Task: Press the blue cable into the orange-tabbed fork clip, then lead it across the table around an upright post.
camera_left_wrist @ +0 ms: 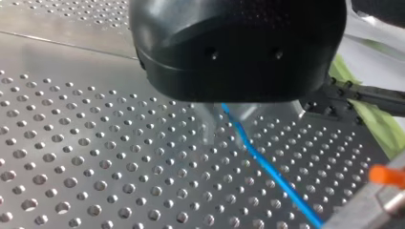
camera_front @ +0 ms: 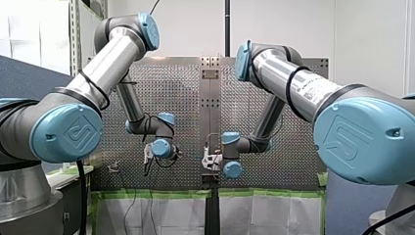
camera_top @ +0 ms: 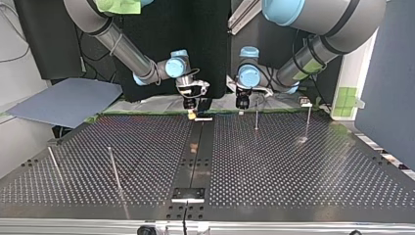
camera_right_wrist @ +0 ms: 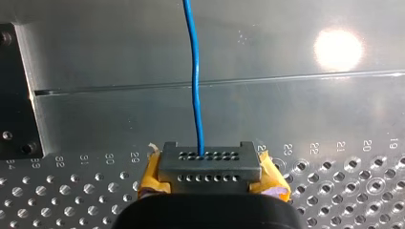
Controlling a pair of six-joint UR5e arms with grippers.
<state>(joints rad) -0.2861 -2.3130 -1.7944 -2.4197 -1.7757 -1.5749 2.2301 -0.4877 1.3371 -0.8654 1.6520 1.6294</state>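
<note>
My right gripper (camera_right_wrist: 208, 164) holds the grey perforated block that the blue cable (camera_right_wrist: 196, 86) runs into. My left gripper (camera_left_wrist: 224, 120) seems closed on the cable, near the orange-tabbed fork clip (camera_left_wrist: 388, 175). Pressing it in and leading it around an upright post (camera_top: 256, 117) are both yet to do.

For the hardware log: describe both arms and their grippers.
My left arm and my right arm: silver tubes, light-blue logo-embossed joint caps, black cables strapped on. My left gripper is black; my right gripper has yellow pads and holds a grey perforated block.
</note>
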